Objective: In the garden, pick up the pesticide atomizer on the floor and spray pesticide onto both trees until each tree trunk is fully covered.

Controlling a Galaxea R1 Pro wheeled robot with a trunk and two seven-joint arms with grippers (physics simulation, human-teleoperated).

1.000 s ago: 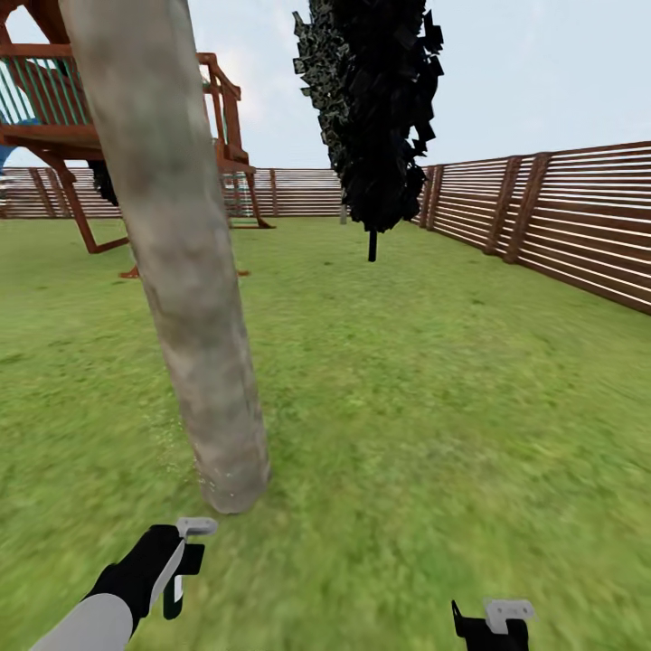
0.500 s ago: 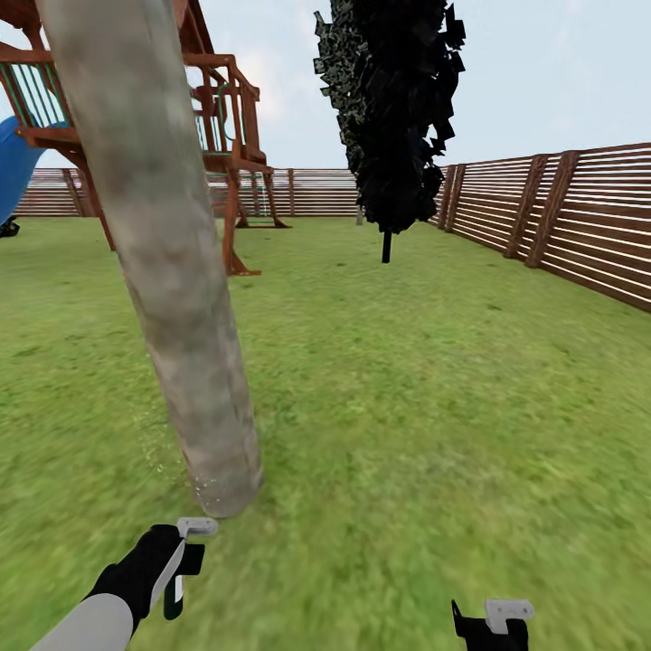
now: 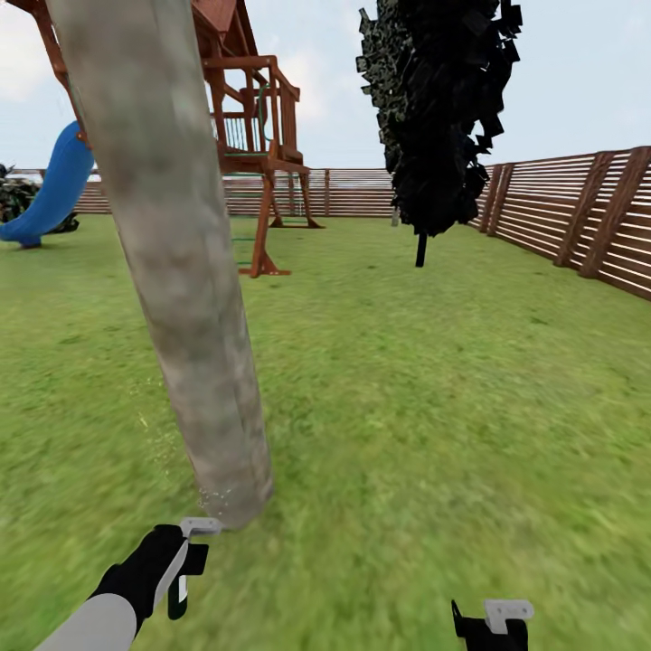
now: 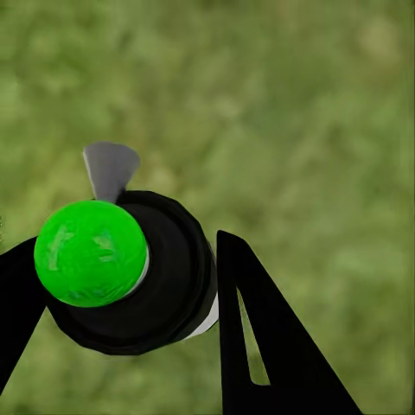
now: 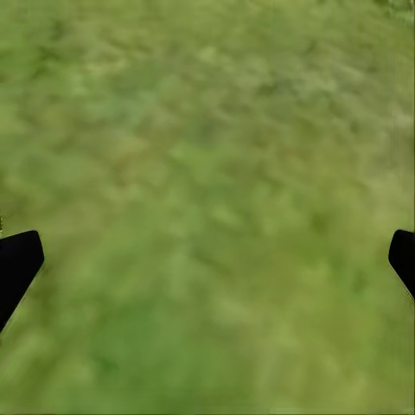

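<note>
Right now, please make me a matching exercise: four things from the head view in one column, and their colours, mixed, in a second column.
Things:
1. tree trunk
2. slide
3. cone-shaped tree
4. fence

Colours:
A. black
B. brown
C. grey-tan
D. blue

Pairs: 1-C, 2-D, 3-A, 4-B

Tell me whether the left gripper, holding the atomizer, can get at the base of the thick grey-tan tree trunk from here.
Probably yes: the left gripper holds the black atomizer just short of the grey-tan tree trunk, with only open green grass between them.
</note>
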